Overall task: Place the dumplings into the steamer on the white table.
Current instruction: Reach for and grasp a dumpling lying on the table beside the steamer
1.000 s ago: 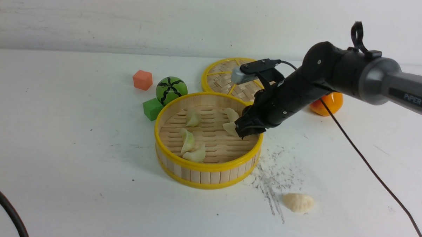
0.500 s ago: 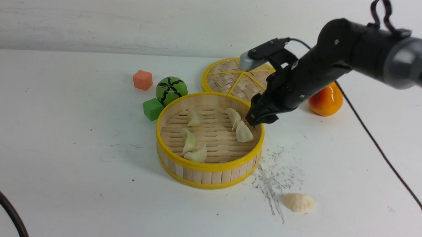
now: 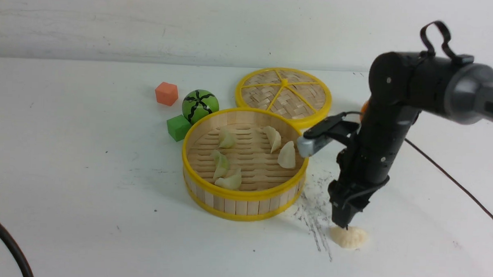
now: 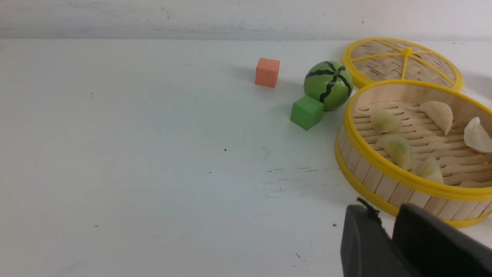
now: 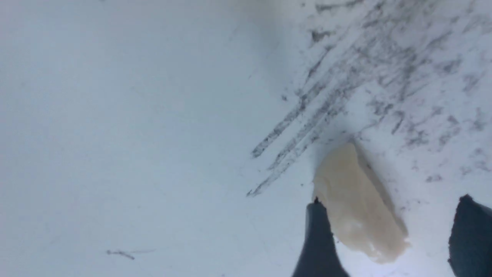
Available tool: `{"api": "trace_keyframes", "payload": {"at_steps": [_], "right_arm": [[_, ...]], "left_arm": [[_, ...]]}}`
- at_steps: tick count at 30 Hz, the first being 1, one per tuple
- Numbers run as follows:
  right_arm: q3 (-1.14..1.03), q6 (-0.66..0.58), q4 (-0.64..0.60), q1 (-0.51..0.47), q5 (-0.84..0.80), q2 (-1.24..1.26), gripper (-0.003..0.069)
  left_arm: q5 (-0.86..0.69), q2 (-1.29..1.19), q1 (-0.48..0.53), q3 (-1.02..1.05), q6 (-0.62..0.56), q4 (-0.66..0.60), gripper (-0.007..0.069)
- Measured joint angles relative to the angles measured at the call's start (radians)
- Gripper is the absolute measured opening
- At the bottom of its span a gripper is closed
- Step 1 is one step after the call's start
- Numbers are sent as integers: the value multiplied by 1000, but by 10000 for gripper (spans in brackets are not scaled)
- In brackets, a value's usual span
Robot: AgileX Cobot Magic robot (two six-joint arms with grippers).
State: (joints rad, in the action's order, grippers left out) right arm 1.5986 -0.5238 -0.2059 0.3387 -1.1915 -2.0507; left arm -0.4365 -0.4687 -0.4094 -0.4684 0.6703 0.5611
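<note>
The steamer [image 3: 243, 193] stands mid-table with several dumplings on its slatted floor, pale green ones [image 3: 221, 164] to the left and cream ones [image 3: 287, 155] to the right. One more cream dumpling [image 3: 349, 237] lies on the white table [image 3: 85, 169], to the right of the steamer and nearer the front edge. My right gripper [image 3: 344, 222] points straight down just above it. In the right wrist view this gripper [image 5: 392, 234] is open, and the dumpling [image 5: 357, 207] lies between its fingers, close to one fingertip [image 5: 319, 238]. My left gripper [image 4: 386, 215] hovers well above the table, slightly open and empty.
The woven lid [image 3: 283, 92] lies behind the steamer. A watermelon ball [image 3: 200, 105], a green cube [image 3: 177, 127] and an orange cube [image 3: 166, 93] sit at its back left. The orange pear [image 3: 363, 107] is mostly hidden behind my right arm. Grey scuff marks [image 3: 318, 206] streak the table beside the loose dumpling.
My right gripper let go of a cream dumpling inside the steamer and opened. It then swung out over the rim and came down over the dumpling on the table.
</note>
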Motion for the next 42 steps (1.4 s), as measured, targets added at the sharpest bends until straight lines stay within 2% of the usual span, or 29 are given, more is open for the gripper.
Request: {"api": "trace_keyframes", "payload": {"at_steps": [4, 7, 9, 11, 12, 13, 18, 20, 22, 29, 33, 37, 38, 39, 41, 42], "right_arm": [[-3, -14, 0, 4, 7, -29, 430], [-3, -25, 4, 9, 3, -35, 393], [-3, -29, 10, 9, -2, -40, 344], [-3, -29, 20, 9, -9, -51, 261], [-3, -29, 20, 9, -9, -51, 261], [-3, -29, 19, 9, -12, -52, 212], [4, -20, 17, 9, -15, -49, 83], [12, -1, 11, 9, -10, -44, 7], [20, 17, 11, 11, -11, -44, -18], [59, 41, 27, 11, -18, -37, -20], [60, 86, 55, 11, -22, -16, 3], [60, 117, 49, 11, -22, -7, 95], [60, 119, 43, 11, -22, -7, 152], [60, 119, 42, 11, -22, -7, 161], [60, 120, 43, 11, -22, -11, 277], [60, 120, 44, 11, -22, -10, 277]], "left_arm": [[0, 0, 0, 0, 0, -6, 125], [0, 0, 0, 0, 0, -7, 126], [0, 0, 0, 0, 0, -7, 128], [0, 0, 0, 0, 0, -7, 129], [0, 0, 0, 0, 0, -7, 129], [-2, 0, 0, 0, 0, -7, 132], [-4, 0, 0, 0, 0, -7, 132], [-4, 0, 0, 0, 0, -7, 132], [-4, 0, 0, 0, 0, -7, 132], [-5, 0, 0, 0, 0, -7, 132], [-8, 0, 0, 0, 0, -7, 135], [-8, 0, 0, 0, 0, -7, 135], [-8, 0, 0, 0, 0, -7, 135], [-8, 0, 0, 0, 0, -7, 136], [-8, 0, 0, 0, 0, -7, 140], [-8, 0, 0, 0, 0, -7, 140]]}}
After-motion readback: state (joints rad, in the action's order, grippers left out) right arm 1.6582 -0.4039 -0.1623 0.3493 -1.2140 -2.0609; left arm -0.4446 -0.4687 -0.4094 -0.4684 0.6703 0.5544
